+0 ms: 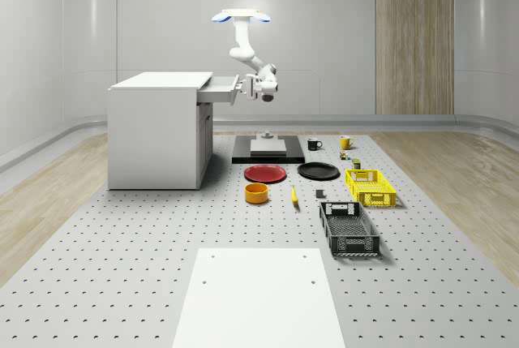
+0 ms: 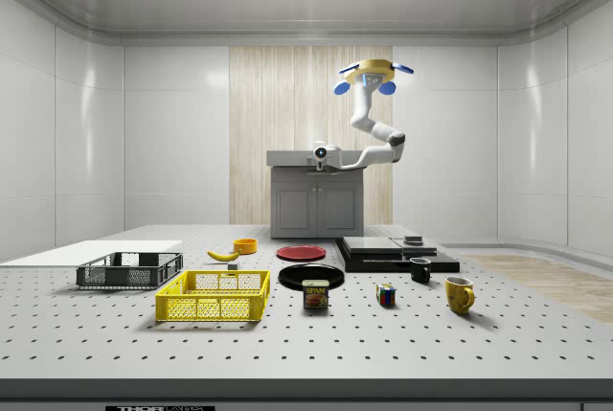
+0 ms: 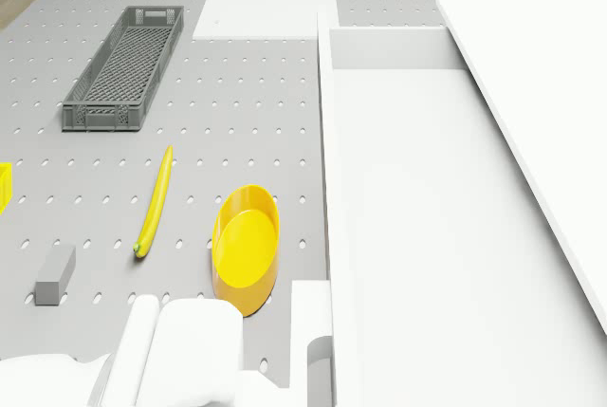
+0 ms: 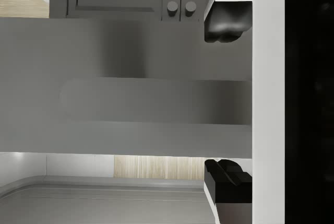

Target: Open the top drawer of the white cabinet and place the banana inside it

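The white cabinet (image 1: 154, 133) stands at the whole-scene view's left, and its top drawer (image 1: 219, 88) is pulled part way out; from the drone view the drawer's (image 3: 417, 236) inside looks bare. The drone (image 1: 242, 16) hovers above and to the right of the drawer front. Its arm bends down, placing the gripper (image 1: 241, 88) at that front. In the wrist view the gripper (image 4: 227, 106) is open, with its dark fingertips (image 4: 224, 25) standing wide on either side of the drawer handle (image 4: 156, 101). The banana (image 1: 294, 196) (image 3: 155, 202) lies on the perforated floor, beside a yellow bowl.
The yellow bowl (image 1: 256, 192), red plate (image 1: 265, 173) and black plate (image 1: 318, 171) lie right of the cabinet. A yellow crate (image 1: 370, 186) and dark crate (image 1: 349, 228) sit further right. A black platform (image 1: 268, 150) lies behind, and a white sheet (image 1: 259, 299) in front.
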